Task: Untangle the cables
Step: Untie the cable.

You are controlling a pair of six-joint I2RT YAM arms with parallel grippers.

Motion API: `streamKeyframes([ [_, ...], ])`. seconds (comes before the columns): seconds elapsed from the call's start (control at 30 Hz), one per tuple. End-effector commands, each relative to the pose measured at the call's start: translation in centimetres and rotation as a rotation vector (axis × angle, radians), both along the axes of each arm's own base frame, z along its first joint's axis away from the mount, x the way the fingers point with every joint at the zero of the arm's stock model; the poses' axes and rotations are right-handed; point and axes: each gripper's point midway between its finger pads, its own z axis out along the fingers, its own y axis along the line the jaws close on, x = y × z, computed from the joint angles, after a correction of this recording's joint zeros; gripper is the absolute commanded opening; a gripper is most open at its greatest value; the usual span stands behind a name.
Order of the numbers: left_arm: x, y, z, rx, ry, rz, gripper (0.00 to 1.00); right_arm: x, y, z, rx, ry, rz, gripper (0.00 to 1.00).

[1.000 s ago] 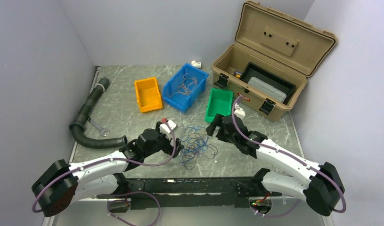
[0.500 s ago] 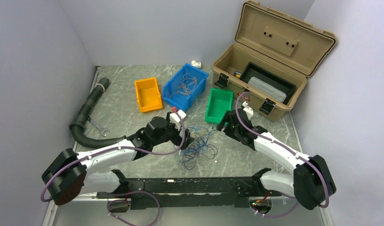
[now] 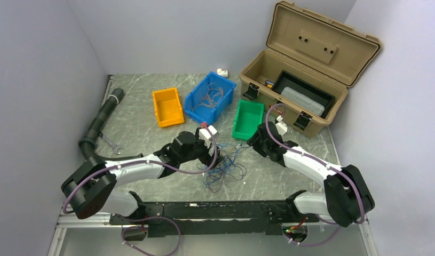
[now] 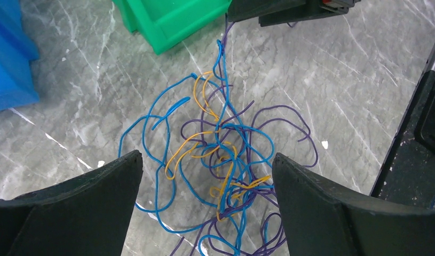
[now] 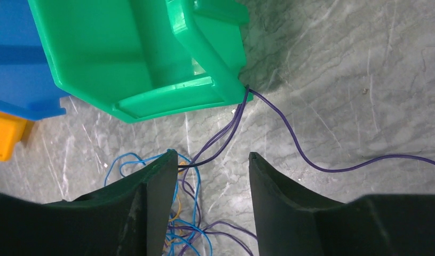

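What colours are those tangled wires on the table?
The cables are blue, yellow-orange and purple; the left wrist view shows them best.

The top camera is looking down from high behind the near edge, taking in the whole grey marbled bench (image 3: 131, 118). The left wrist camera is hanging close above the tangle of thin blue, orange and purple cables (image 4: 221, 140), peering between the fingers of the left pincer (image 4: 205, 157). The right wrist camera is facing down, close to the bench, past the right pincer (image 5: 212, 154) toward the green plastic bin (image 5: 124, 58) just ahead. All three views are sharing that bin and the tangle.
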Motion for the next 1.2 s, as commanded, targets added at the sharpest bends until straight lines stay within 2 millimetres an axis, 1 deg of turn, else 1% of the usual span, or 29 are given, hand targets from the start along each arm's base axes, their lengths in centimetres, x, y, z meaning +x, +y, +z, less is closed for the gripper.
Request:
streamKeyframes([
  [0.0, 0.3, -1.7, 2.2, -0.052, -0.046, -0.060, 0.92, 1.7, 0.2, 1.3, 0.038, -0.066, -0.050, 0.51],
  [0.13, 0.0, -2.3, 1.2, -0.028, 0.004, -0.087, 0.89, 2.3, 0.5, 1.5, 0.038, -0.078, -0.039, 0.50],
  [0.27, 0.2, -2.3, 0.3, 0.011, 0.034, -0.082, 0.87, 2.8, 1.0, 0.9, 0.038, -0.068, -0.026, 0.49],
  [0.3, 0.3, -2.3, 0.2, 0.016, 0.035, -0.082, 0.86, 3.0, 1.2, 0.8, 0.039, -0.070, -0.022, 0.47],
  [0.33, 0.3, -2.3, 0.1, 0.020, 0.036, -0.080, 0.85, 3.2, 1.3, 0.7, 0.037, -0.071, -0.016, 0.43],
  [0.37, 0.3, -2.3, 0.0, 0.025, 0.038, -0.078, 0.84, 3.3, 1.4, 0.6, 0.038, -0.072, -0.016, 0.37],
  [0.47, 0.5, -2.3, -0.4, 0.041, 0.050, -0.074, 0.79, 3.3, 1.2, 0.5, 0.036, -0.059, -0.028, 0.05],
  [0.5, 0.5, -2.3, -0.5, 0.046, 0.053, -0.072, 0.78, 3.2, 1.2, 0.7, 0.037, -0.062, -0.030, 0.00],
  [0.6, 0.5, -2.3, -0.8, 0.056, 0.061, -0.071, 0.76, 2.8, 0.6, 1.9, 0.039, -0.094, -0.041, 0.00],
  [0.73, 0.4, -2.6, -1.1, 0.059, 0.078, -0.087, 0.75, 2.0, -0.2, 4.6, 0.033, -0.144, -0.037, 0.00],
  [0.77, 0.4, -2.8, -1.2, 0.062, 0.088, -0.094, 0.71, 1.8, -0.4, 5.4, 0.034, -0.155, -0.036, 0.00],
  [0.8, 0.3, -3.0, -1.5, 0.068, 0.098, -0.103, 0.64, 1.6, -0.5, 6.2, 0.036, -0.170, -0.032, 0.00],
  [0.83, 0.3, -3.2, -1.7, 0.077, 0.110, -0.110, 0.56, 1.5, -0.7, 7.1, 0.036, -0.185, -0.033, 0.00],
  [0.97, 0.7, -2.8, -2.8, 0.139, 0.142, -0.082, 0.21, 1.0, -1.8, 10.4, 0.027, -0.252, -0.050, 0.00],
  [1.03, 0.8, -2.5, -3.0, 0.155, 0.144, -0.071, 0.06, 0.7, -2.5, 12.1, 0.011, -0.283, -0.063, 0.00],
  [1.07, 0.9, -2.4, -3.0, 0.159, 0.141, -0.064, 0.00, 0.6, -2.9, 12.9, 0.000, -0.295, -0.073, 0.00],
  [1.1, 1.0, -2.2, -3.0, 0.162, 0.138, -0.055, 0.00, 0.6, -3.3, 14.2, -0.003, -0.317, -0.083, 0.00],
  [1.17, 1.1, -2.0, -2.9, 0.167, 0.132, -0.041, 0.00, 0.3, -4.1, 15.6, -0.023, -0.338, -0.104, 0.00],
])
